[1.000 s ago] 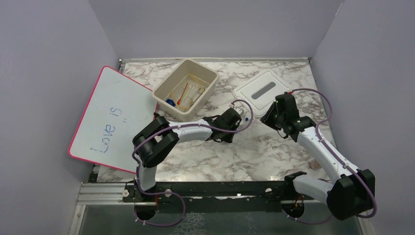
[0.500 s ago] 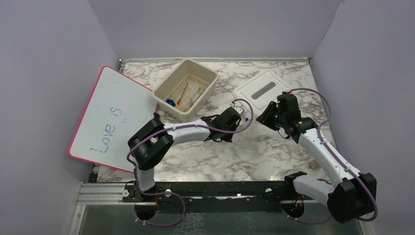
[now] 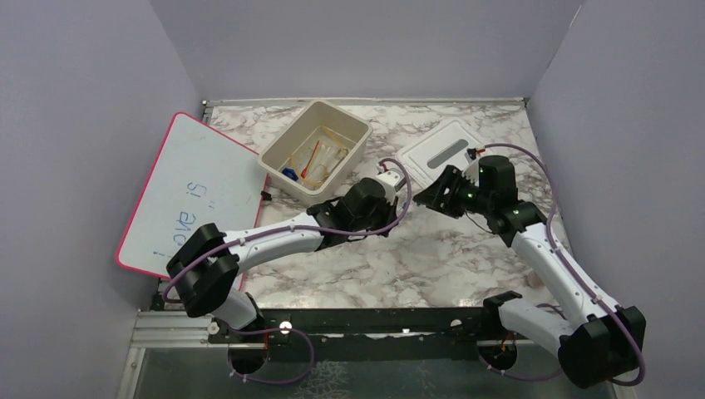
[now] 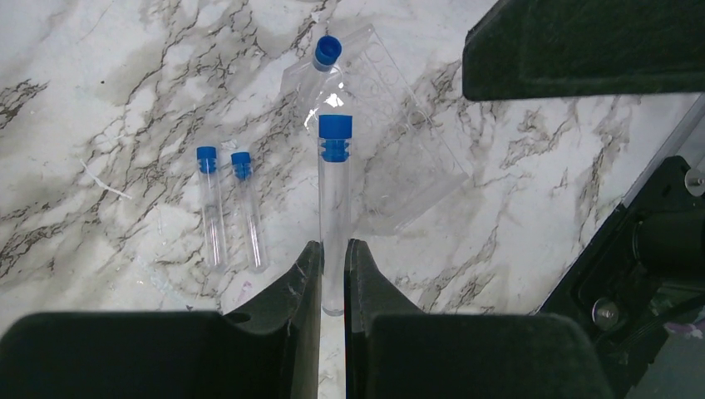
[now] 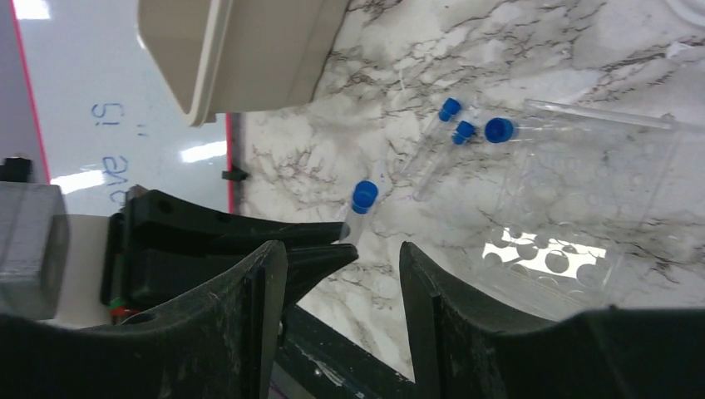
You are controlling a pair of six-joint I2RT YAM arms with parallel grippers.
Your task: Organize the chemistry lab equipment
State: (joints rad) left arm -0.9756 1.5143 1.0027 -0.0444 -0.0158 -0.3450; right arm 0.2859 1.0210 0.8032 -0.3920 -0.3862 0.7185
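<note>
My left gripper (image 4: 333, 249) is shut on a clear tube with a blue cap (image 4: 335, 199) and holds it above the marble table. Two small blue-capped clear tubes (image 4: 229, 208) lie on the table to its left. Another blue-capped tube (image 4: 326, 51) lies at a clear holed plastic plate (image 4: 399, 174). My right gripper (image 5: 342, 249) is open, close to the left gripper's fingers (image 5: 320, 249) and the held tube's cap (image 5: 363, 197). In the top view the left gripper (image 3: 405, 199) and the right gripper (image 3: 424, 196) nearly meet at table centre.
The beige tub (image 3: 345, 114) at the back holds amber tubing, a red-tipped dropper and blue bits. The white lid (image 3: 445, 150) lies at the back right. The pink-rimmed whiteboard (image 3: 195, 199) leans at the left. Purple walls enclose the table.
The left arm has swung its elbow out to the left, with its gripper raised. The right gripper has turned and moved left, up to the left gripper.
</note>
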